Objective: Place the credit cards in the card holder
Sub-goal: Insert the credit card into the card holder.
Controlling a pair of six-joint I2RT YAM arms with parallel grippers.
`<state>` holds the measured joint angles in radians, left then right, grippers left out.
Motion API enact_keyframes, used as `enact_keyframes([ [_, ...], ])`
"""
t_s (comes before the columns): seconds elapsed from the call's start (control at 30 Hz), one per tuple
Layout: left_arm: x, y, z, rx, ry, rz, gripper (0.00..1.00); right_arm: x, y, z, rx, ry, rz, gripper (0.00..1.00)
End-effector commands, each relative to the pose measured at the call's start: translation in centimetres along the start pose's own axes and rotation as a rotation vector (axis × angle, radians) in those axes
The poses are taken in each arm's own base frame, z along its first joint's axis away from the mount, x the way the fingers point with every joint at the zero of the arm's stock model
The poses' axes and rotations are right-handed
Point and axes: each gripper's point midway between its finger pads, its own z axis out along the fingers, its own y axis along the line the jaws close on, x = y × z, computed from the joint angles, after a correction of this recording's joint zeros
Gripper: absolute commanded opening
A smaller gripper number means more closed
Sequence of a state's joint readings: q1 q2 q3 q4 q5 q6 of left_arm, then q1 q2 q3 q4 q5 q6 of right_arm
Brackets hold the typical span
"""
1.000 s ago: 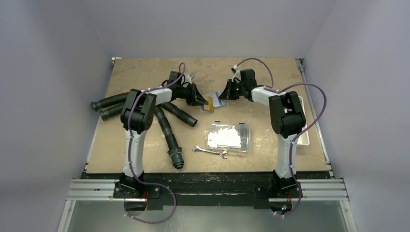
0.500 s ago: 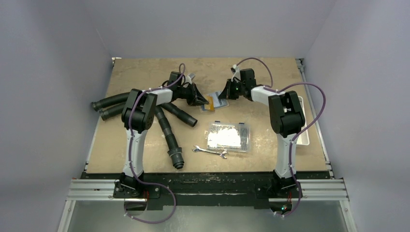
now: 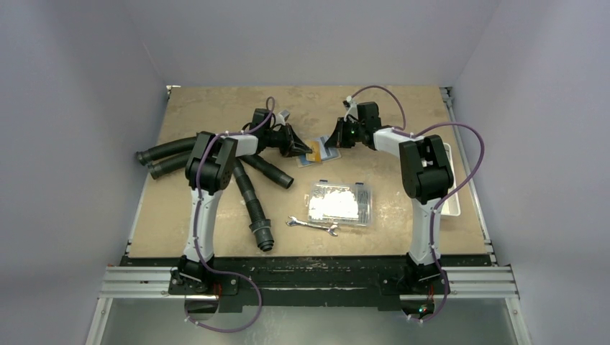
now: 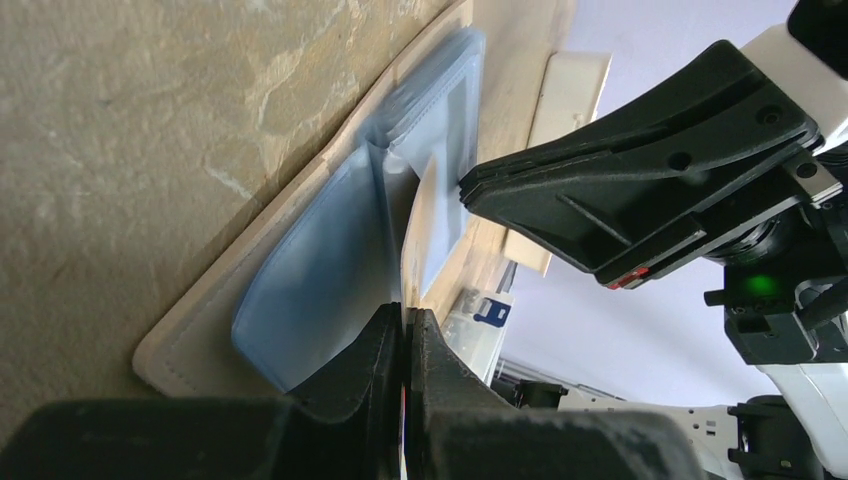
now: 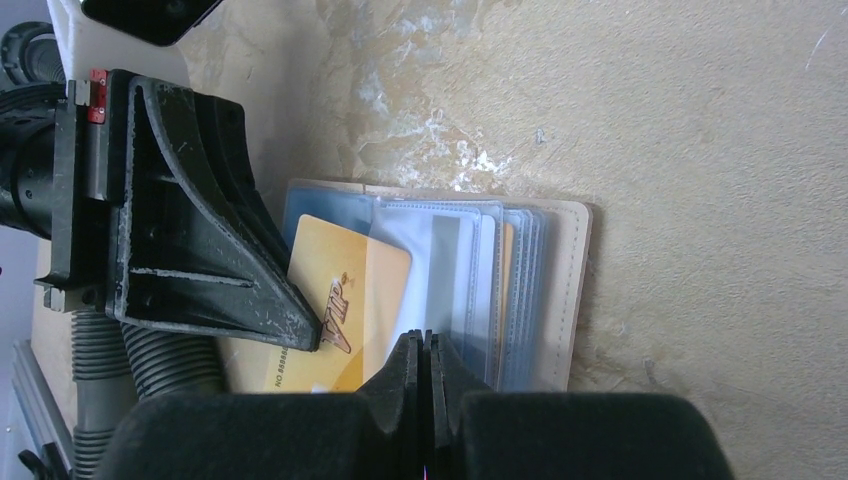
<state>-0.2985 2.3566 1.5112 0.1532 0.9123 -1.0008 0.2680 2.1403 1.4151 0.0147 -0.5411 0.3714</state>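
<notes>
Since a second ago my left elbow has swung slightly toward the card holder, which lies open on the tabletop. Nearest me, on the holder's near side, lies a wrench. A clear compartment box sits between the wrench and the holder. Black corrugated hoses sprawl to the holder's left. A white tray lies well to its right, partly behind my right arm. My left pincer, reaching in from the holder's left, is pressed together on an orange card. The card lies over the holder with its leading edge under a clear sleeve. My right pincer, coming from the holder's right, is pressed together on that sleeve's edge.
</notes>
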Motion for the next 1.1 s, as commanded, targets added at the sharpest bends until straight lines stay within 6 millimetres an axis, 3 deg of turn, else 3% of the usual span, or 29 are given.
enact_keyframes([
  [0.0, -1.9, -0.4, 0.4, 0.029, -0.057, 0.003, 0.0, -0.7, -0.2, 0.3, -0.001, -0.005, -0.032, 0.0],
  [0.53, -3.5, 1.4, 0.5, -0.083, -0.139, 0.054, 0.0, -0.2, -0.5, 0.7, -0.005, 0.01, -0.028, 0.0],
  [0.93, -2.9, 0.0, 1.9, -0.023, -0.199, 0.052, 0.0, 0.2, -0.6, 0.9, -0.005, 0.019, -0.004, 0.0],
  [1.07, -2.9, -0.5, 2.2, 0.011, -0.225, 0.041, 0.0, 0.4, 0.2, 0.5, -0.039, 0.027, 0.018, 0.0],
])
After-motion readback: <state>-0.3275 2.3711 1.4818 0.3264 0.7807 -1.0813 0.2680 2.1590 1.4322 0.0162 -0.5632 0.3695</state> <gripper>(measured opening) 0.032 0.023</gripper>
